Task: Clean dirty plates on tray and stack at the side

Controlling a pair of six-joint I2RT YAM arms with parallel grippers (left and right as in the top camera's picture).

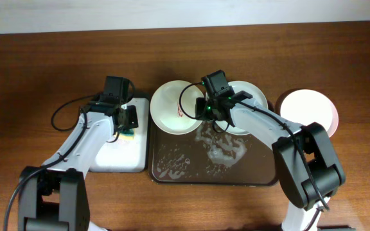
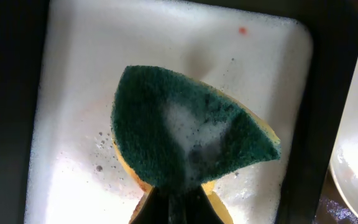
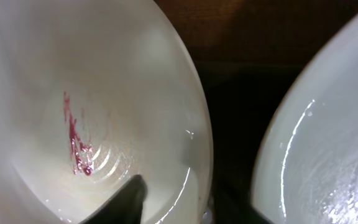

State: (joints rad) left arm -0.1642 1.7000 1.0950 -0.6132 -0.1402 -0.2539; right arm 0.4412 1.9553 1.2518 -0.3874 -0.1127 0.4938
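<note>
At my left gripper (image 2: 171,202), the fingers are pinched on a foamy sponge (image 2: 191,124) over the small tray (image 2: 5,124). My right gripper (image 1: 206,110) lays one finger (image 3: 126,202) inside the red-smeared plate (image 3: 73,93) on the brown tray (image 1: 262,170). I cannot tell whether it is clamped. A second plate (image 3: 328,155) lies just beside.

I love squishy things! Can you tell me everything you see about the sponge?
The sponge has a dark green scrubby top and a yellow layer underneath that peeks out at the edges. A patch of white foam sits on the green side, so it looks wet and soapy. It is over the white suds inside the small tray. The left gripper seems to pinch its near edge.
</note>
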